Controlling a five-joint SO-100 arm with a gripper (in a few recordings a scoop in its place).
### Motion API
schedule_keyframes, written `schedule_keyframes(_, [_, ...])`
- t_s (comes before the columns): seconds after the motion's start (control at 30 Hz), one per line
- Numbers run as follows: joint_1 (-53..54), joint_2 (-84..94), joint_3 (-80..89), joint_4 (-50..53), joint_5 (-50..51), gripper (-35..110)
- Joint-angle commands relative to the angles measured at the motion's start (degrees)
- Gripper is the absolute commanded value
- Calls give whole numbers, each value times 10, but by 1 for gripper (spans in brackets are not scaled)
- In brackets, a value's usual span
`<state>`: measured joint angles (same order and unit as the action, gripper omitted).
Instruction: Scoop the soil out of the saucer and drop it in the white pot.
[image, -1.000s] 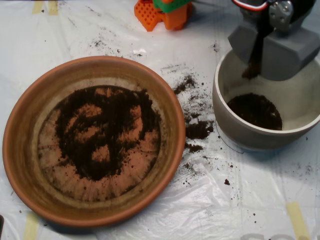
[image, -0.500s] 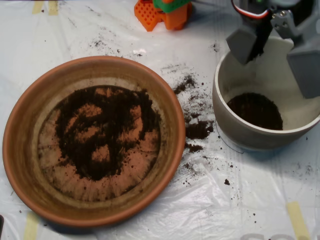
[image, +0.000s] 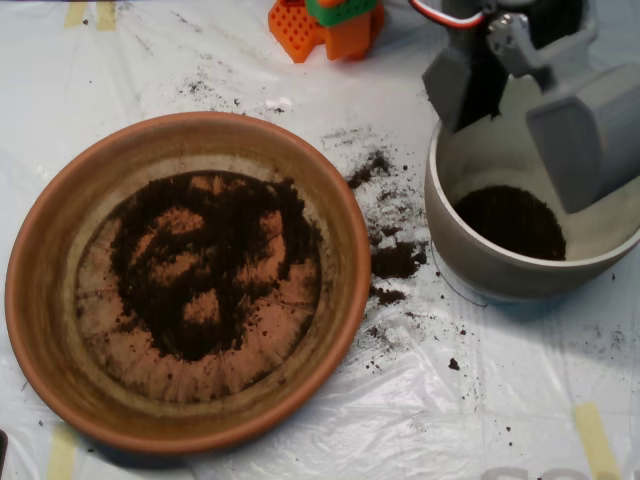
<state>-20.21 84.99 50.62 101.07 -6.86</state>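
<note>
Two halves of the tool hang spread apart above the white pot, load dropped. Much soil sits in the saucer left of the pot; I'd scoop low and level, avoiding spills.

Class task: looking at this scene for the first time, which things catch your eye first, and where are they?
The big terracotta saucer on the left, dark soil smeared across its floor. On the right, the white pot with soil at its bottom, the grey pincer open above it. Spilled crumbs lie between the two.
</note>
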Motion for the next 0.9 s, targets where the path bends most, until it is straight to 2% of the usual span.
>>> schedule_keyframes(0.0, [62,69,-59,8,19,42])
schedule_keyframes(0.2, [192,97,-4,-10,53,44])
schedule_keyframes(0.43, [316,221,336,-182,-1,45])
schedule_keyframes(0.63, [381,218,541,-292,-41,50])
schedule_keyframes(0.87, [417,115,578,-341,-65,54])
